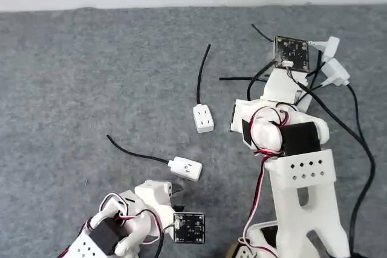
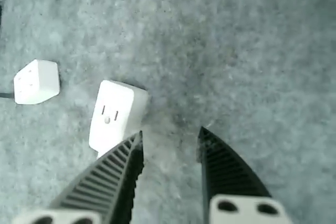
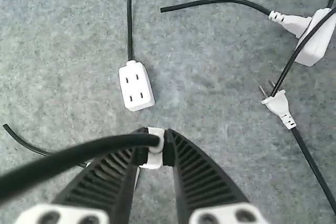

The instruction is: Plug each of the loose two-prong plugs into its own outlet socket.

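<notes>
My right gripper (image 3: 156, 140) is shut on a white two-prong plug (image 3: 152, 158), whose thick black cord runs off to the side. It hangs above the grey mat, short of a white double outlet socket (image 3: 136, 85) (image 1: 203, 118) that lies face up. A second white socket (image 1: 185, 168) (image 2: 113, 114) rests just ahead of my left gripper (image 2: 170, 137) (image 1: 171, 190), which is open with nothing between its fingers. A loose plug (image 3: 276, 103) lies prongs up on the mat. Another plug (image 3: 287, 22) sits against a white socket block (image 3: 315, 40).
Black cords (image 1: 200, 74) trail across the grey mat, several of them around the right arm (image 1: 296, 143). White plug hardware (image 1: 334, 72) lies at the back right. A small white block (image 2: 35, 81) sits beyond the near socket.
</notes>
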You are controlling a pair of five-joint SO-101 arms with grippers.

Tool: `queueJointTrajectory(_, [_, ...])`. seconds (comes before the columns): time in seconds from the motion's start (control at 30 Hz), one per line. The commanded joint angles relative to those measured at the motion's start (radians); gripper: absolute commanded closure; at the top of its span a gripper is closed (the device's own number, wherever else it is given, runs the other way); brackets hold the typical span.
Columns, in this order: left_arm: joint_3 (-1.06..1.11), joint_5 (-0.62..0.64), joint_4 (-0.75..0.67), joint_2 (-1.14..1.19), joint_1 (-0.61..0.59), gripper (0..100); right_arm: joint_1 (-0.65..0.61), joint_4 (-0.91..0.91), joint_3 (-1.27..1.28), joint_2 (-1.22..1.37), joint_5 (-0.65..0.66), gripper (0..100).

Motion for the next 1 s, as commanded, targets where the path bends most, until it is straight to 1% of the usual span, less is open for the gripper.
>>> queueJointTrajectory(0.0, [-0.010, -0.009, 0.015, -0.006, 0.003, 83, 0.008, 0.005, -0.069, -0.030, 0.009, 99.1])
queueJointTrajectory(0.1, [-0.010, -0.018, 0.040, 0.002, 0.048, 83, 0.008, 0.005, -0.069, -0.030, 0.009, 99.1])
queueJointTrajectory(0.17, [-0.008, -0.074, 0.040, 0.018, 0.064, 83, 0.008, 0.005, -0.069, -0.030, 0.008, 99.1])
queueJointTrajectory(0.2, [-0.008, -0.100, 0.028, 0.026, 0.060, 83, 0.008, 0.005, -0.069, -0.030, 0.008, 99.1])
queueJointTrajectory(0.27, [-0.007, -0.124, -0.049, 0.048, 0.006, 83, 0.008, 0.007, -0.068, -0.030, 0.008, 99.1])
queueJointTrajectory(0.33, [-0.005, -0.130, -0.189, 0.084, -0.084, 83, 0.008, 0.007, -0.058, -0.030, 0.008, 99.1])
queueJointTrajectory(0.37, [-0.004, -0.157, -0.278, 0.107, -0.143, 83, 0.008, 0.007, -0.051, -0.030, 0.008, 99.1])
queueJointTrajectory(0.47, [-0.002, -0.293, -0.582, 0.203, -0.342, 83, 0.008, 0.007, -0.020, -0.030, 0.008, 99.1])
queueJointTrajectory(0.5, [-0.002, -0.308, -0.687, 0.245, -0.394, 83, 0.008, 0.007, -0.014, -0.030, 0.008, 99.1])
queueJointTrajectory(0.57, [-0.002, -0.310, -0.856, 0.350, -0.459, 83, 0.010, 0.007, -0.009, -0.030, 0.008, 99.1])
queueJointTrajectory(0.6, [-0.002, -0.310, -0.905, 0.411, -0.473, 83, 0.010, 0.007, -0.009, -0.030, 0.008, 99.1])
queueJointTrajectory(0.73, [-0.018, -0.310, -0.971, 0.698, -0.446, 83, 0.007, 0.005, -0.009, -0.030, 0.002, 99.1])
queueJointTrajectory(0.87, [-0.053, -0.307, -1.137, 0.985, -0.437, 83, 0.007, 0.005, -0.009, -0.030, -0.037, 99.1])
queueJointTrajectory(0.9, [-0.097, -0.305, -1.137, 1.051, -0.439, 83, 0.007, 0.005, -0.009, -0.030, -0.037, 99.1])
queueJointTrajectory(0.93, [-0.157, -0.302, -1.089, 1.108, -0.439, 83, 0.007, 0.007, -0.009, -0.030, -0.037, 99.1])
queueJointTrajectory(0.97, [-0.231, -0.285, -1.005, 1.160, -0.439, 84, 0.007, 0.007, -0.009, -0.030, -0.037, 99.1])
